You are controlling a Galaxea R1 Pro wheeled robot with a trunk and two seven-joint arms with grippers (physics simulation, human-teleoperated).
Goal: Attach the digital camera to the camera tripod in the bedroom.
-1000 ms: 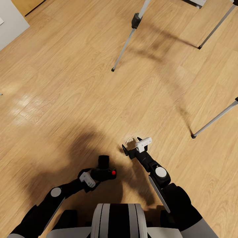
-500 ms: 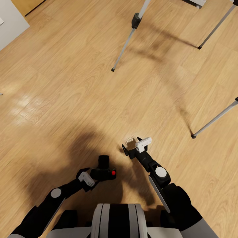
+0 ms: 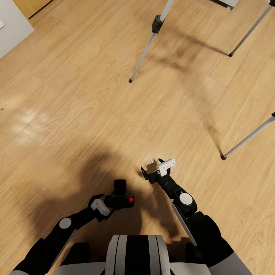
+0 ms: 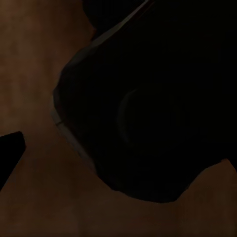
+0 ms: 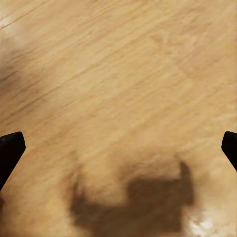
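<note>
The digital camera, black with a red dot on top, hangs low over the wood floor in front of my base, and my left gripper is shut on it. Up close in the left wrist view, the camera's dark body blocks most of the floor. My right gripper is open beside it, to the right, with nothing between its fingers; in the right wrist view its fingertips frame bare planks. Three silver legs of the camera tripod stand ahead and to the right. Its head is out of view.
Tripod feet rest on the floor at the front left, the far right and the near right. A light grey wall corner is at the upper left, with an oak surface behind it.
</note>
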